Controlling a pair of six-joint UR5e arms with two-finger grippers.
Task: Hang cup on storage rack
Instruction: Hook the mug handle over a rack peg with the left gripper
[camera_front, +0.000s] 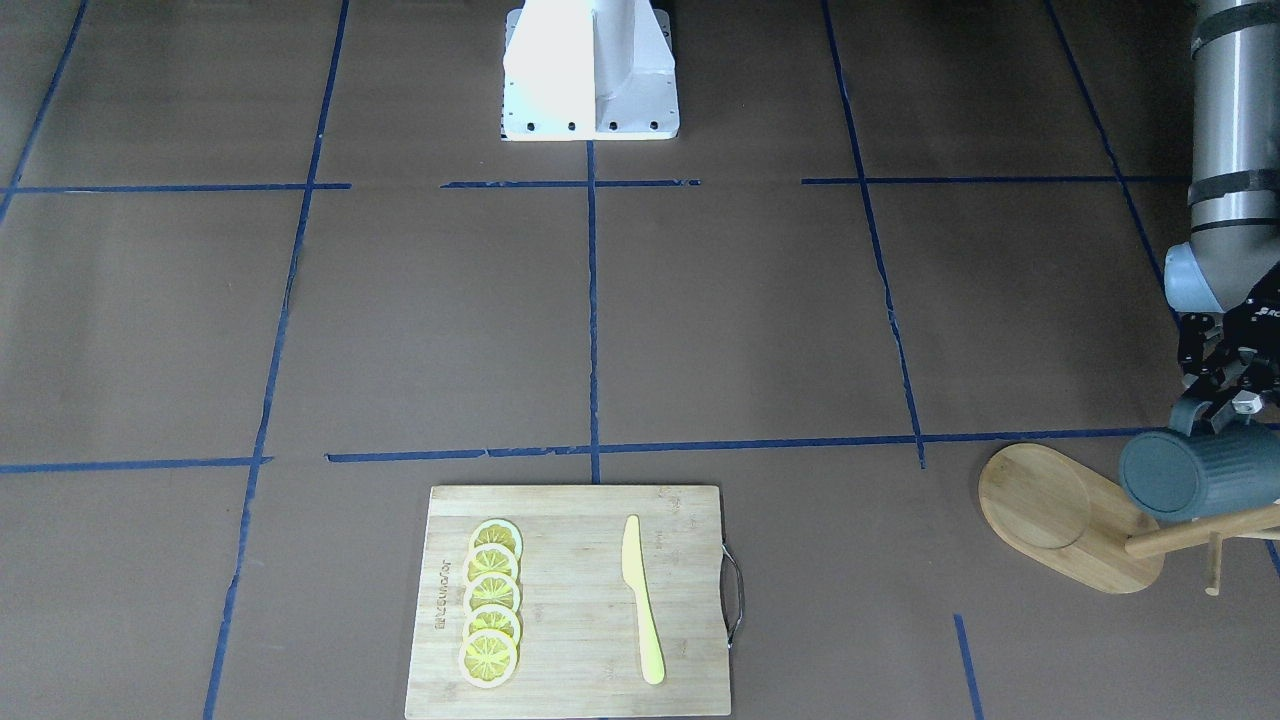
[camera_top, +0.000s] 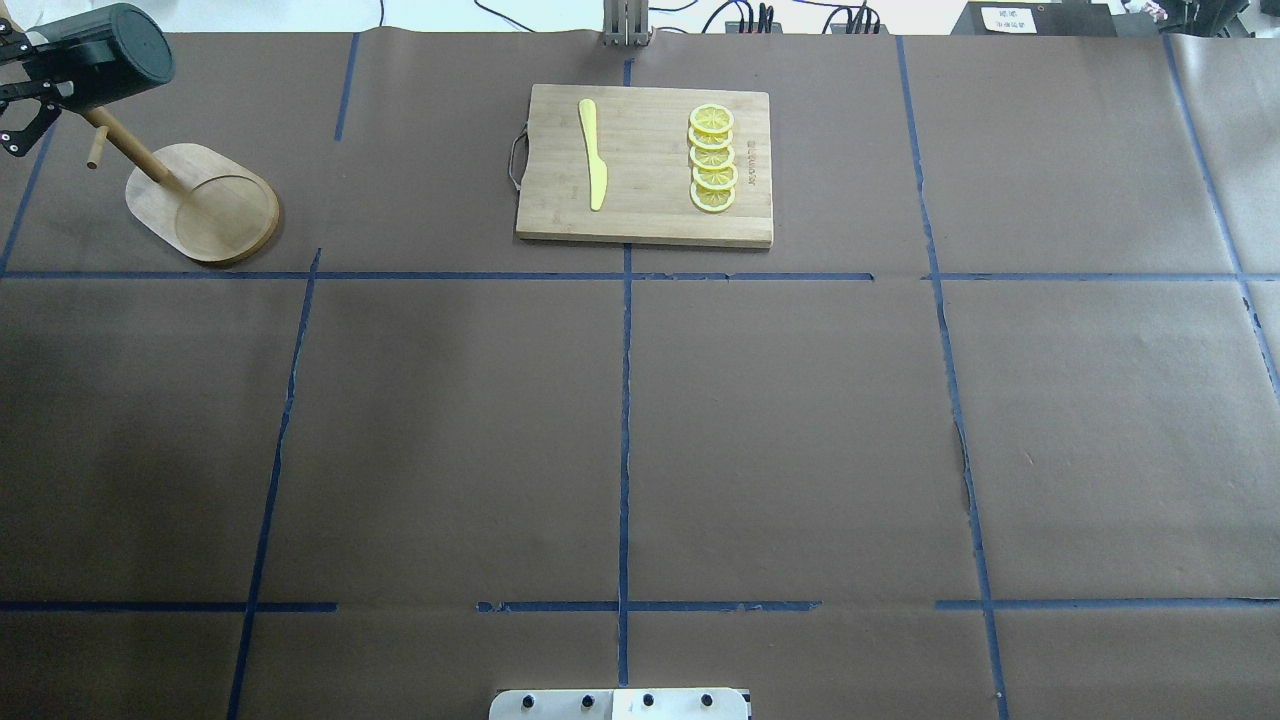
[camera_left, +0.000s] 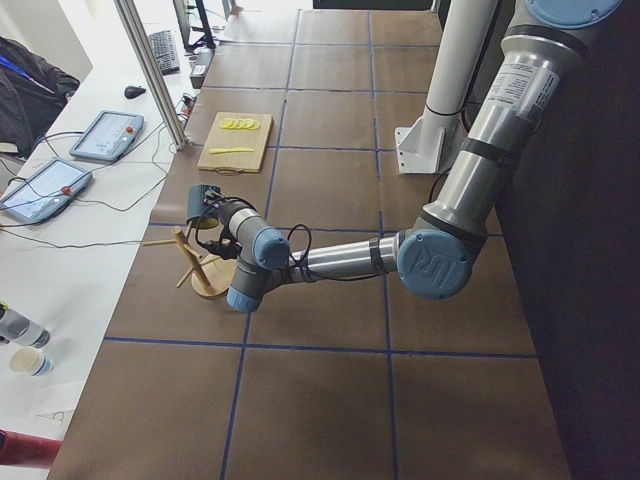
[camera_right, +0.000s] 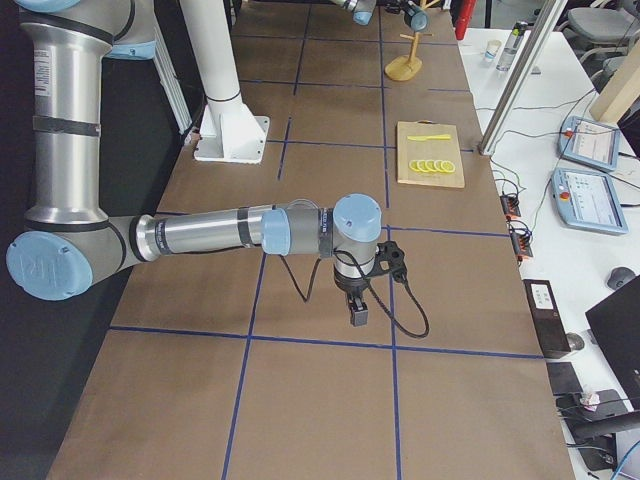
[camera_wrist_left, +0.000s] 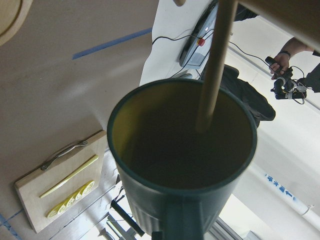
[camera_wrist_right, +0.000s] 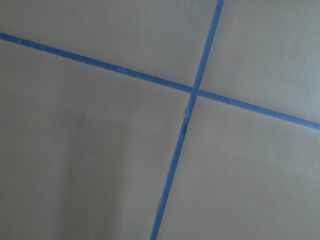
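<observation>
The cup (camera_front: 1195, 472) is pinched by its handle in the left claw (camera_front: 1218, 410) and held sideways above the storage rack (camera_front: 1040, 510) (1 peg is seen across its mouth). The right claw (camera_right: 357, 314) is open and empty.

A bamboo cutting board (camera_front: 580, 610) lies flat on the brown worktop (camera_front: 750, 330), which is crossed by blue tape lines (camera_front: 592, 300). On the board, 5 overlapping lemon slices (camera_front: 492, 603) form a row. A yellow knife (camera_front: 640, 600) lies between them and the board's metal handle (camera_front: 737, 598).
</observation>
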